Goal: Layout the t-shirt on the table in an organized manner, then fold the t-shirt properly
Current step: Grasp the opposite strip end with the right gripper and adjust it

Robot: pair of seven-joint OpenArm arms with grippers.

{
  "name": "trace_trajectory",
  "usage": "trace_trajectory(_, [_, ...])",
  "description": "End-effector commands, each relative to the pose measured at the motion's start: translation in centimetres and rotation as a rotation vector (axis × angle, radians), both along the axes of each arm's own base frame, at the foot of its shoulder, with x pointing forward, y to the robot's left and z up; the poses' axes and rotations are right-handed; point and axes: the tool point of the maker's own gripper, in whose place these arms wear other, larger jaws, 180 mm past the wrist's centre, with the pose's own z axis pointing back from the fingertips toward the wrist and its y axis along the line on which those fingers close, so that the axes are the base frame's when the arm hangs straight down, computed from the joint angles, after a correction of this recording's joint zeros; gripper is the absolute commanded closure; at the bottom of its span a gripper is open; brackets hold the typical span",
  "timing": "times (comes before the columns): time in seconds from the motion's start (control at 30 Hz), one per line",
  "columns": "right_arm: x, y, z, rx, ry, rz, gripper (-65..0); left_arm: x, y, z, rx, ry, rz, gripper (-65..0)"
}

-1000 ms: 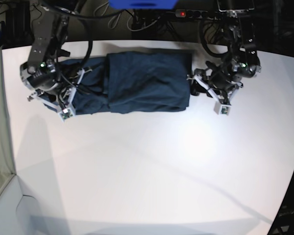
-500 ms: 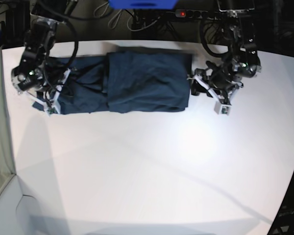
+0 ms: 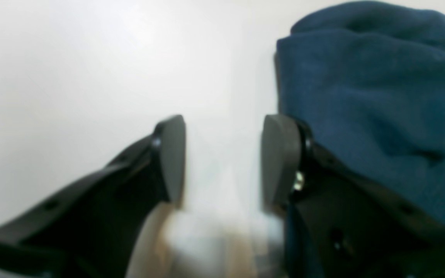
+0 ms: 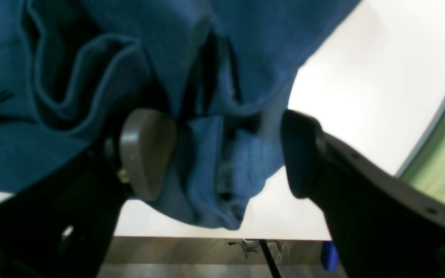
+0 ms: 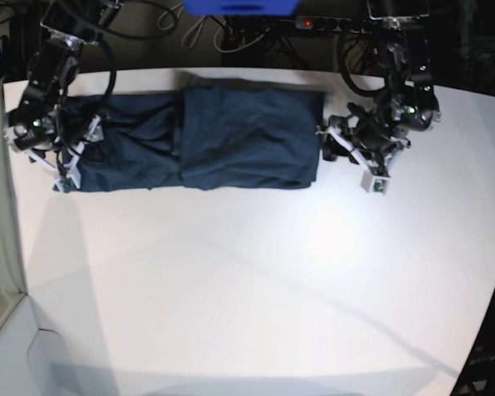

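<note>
Around t-shirt (image 4: pixel 214 154) folds, right claw (image 4: pixel 222 154) gapes wide

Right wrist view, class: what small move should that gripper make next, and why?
Probably close the right gripper on the hem. Its fingers stand apart with a bunched edge of the dark navy-blue cloth t-shirt between them, above the smooth white table, so nothing is pinched. The left gripper is open over bare table beside the shirt's other end.
</note>
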Motion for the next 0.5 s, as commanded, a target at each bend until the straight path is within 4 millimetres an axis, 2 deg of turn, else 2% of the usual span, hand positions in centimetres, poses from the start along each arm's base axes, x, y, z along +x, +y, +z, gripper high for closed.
trace_trajectory(0.0, [1.5,0.0,1.2,-0.002,-0.052,0.003,-47.2,0.7,0.0,0.9,-0.001,-0.036,-0.003,-31.6])
trace_trajectory(0.17, [2.1,0.2,-0.6,0.046,-0.005,-0.009,-47.3,0.5,0.0,0.8,-0.001,-0.03,-0.003,-31.6])
trace_trajectory(0.3, [1.6,0.8,-2.3,0.084,0.05,-0.015,-47.0,0.4,0.0,0.9,0.001,-0.033,-0.004,-31.6])
trace_trajectory(0.47, [1.4,1.8,-2.8,0.115,0.054,-0.013,-46.9,0.3,0.0,0.8,0.001,-0.032,-0.004,-31.6])
